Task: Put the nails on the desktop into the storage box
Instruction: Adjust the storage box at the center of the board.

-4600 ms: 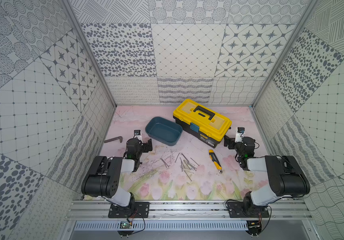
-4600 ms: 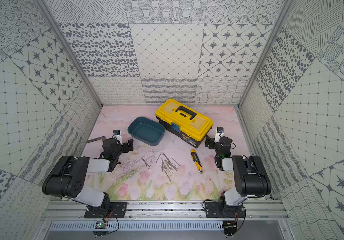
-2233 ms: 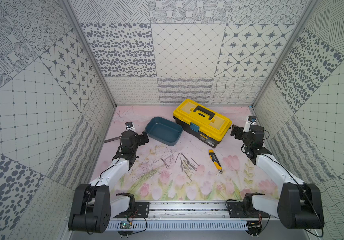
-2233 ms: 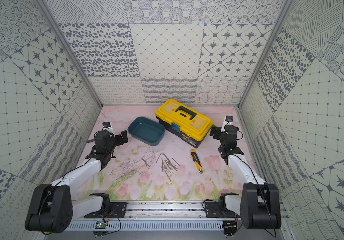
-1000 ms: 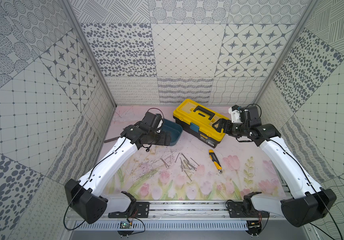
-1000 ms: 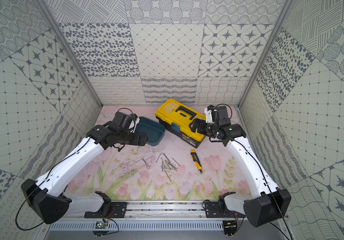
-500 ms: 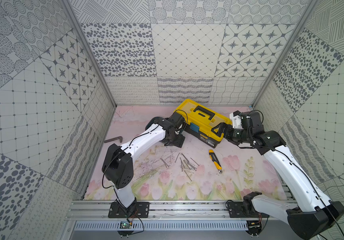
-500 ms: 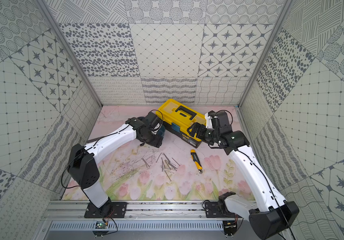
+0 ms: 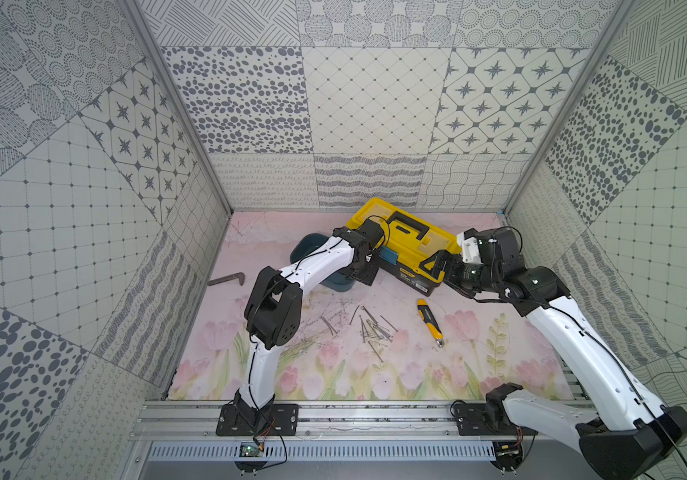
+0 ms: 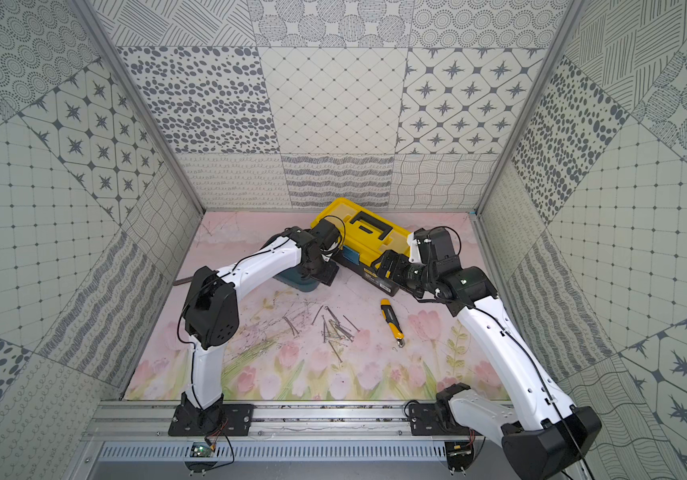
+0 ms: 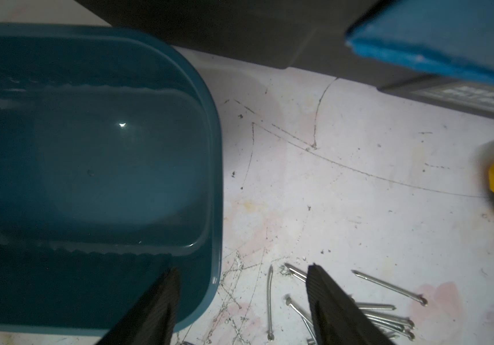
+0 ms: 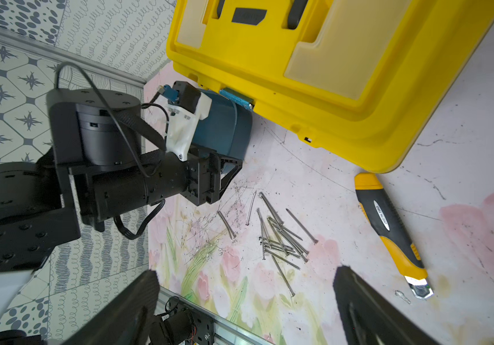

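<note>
**Nails loose on desktop as left gripper straddles box rim**

Nails (image 9: pixel 370 328) lie in a loose grey cluster on the desktop (image 9: pixel 416 365), a pale pink surface printed with tulips. Most cross one another in a small heap, and a few single ones lie just off to the side toward the storage box (image 9: pixel 335 283). The heap sits between that box and the yellow-and-black utility knife (image 9: pixel 431 322), apart from both.

The storage box, a dark teal tub, stands just beside the yellow-lidded toolbox (image 9: pixel 408 237). In both top views the left arm hides much of it.

The left gripper (image 11: pixel 243 267) hangs at the box's end nearest the nails. Its fingers are spread, with one finger (image 11: pixel 162 298) over the inside of the tub and the other over the desktop above the nearest nails. The box's rim (image 11: pixel 216 179) runs between them. Neither finger is seen pressing on the wall, and nothing is held.

The right gripper (image 12: pixel 245 270) is spread wide and holds nothing. In both top views it sits at the toolbox's near corner, and whether it touches the lid cannot be told. Its wrist camera looks down on the nail heap and the knife.

A dark L-shaped bar (image 9: pixel 227 279) lies by the left wall, well apart from everything else.
</note>
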Motion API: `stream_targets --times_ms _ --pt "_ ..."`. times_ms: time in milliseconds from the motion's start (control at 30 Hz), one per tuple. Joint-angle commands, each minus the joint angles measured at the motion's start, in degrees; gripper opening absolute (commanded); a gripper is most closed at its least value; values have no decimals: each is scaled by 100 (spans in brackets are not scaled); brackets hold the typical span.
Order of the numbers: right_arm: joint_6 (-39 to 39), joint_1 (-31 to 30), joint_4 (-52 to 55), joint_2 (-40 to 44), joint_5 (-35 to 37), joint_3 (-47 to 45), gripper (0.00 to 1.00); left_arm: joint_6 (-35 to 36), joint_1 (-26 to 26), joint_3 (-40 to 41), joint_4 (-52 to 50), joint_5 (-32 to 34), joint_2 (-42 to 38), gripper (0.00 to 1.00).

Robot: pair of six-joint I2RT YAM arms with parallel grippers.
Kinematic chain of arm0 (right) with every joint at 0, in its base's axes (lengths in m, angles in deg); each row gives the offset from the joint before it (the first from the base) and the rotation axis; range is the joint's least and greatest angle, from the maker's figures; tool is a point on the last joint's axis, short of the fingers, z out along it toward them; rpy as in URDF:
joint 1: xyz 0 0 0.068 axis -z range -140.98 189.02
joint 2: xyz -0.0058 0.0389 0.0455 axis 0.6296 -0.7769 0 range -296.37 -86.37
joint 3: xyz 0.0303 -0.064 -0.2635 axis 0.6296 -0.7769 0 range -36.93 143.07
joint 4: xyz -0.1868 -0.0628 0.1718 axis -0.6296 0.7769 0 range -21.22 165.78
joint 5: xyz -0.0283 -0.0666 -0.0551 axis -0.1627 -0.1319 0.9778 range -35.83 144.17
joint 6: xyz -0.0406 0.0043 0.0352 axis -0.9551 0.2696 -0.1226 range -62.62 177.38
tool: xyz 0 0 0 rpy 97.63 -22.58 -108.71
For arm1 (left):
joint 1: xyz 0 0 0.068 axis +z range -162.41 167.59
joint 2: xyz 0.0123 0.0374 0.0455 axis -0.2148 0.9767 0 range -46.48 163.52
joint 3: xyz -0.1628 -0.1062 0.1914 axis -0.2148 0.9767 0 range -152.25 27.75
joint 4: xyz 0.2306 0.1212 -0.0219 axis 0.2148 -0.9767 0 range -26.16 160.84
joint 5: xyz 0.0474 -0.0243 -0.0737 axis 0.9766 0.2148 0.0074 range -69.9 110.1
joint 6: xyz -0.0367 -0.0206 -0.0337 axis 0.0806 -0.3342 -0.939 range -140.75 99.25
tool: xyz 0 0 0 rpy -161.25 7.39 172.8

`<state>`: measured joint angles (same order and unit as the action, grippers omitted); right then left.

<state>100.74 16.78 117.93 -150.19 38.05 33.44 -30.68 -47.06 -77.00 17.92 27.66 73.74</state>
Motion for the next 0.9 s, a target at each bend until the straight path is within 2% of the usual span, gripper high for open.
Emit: stream_targets --times_ms 0,300,633,867 --pt "73 -32 -180 126 63 -16 97 69 124 -301 -294 173 389 68" --pt "13 -32 -261 -40 48 70 97 21 328 -481 -325 46 762 50" --pt "-230 -34 -319 -355 -33 301 97 -475 292 -538 -551 -141 976 18" --pt "-356 -29 -336 -374 -101 312 97 -692 126 -629 -536 -267 1017 5"
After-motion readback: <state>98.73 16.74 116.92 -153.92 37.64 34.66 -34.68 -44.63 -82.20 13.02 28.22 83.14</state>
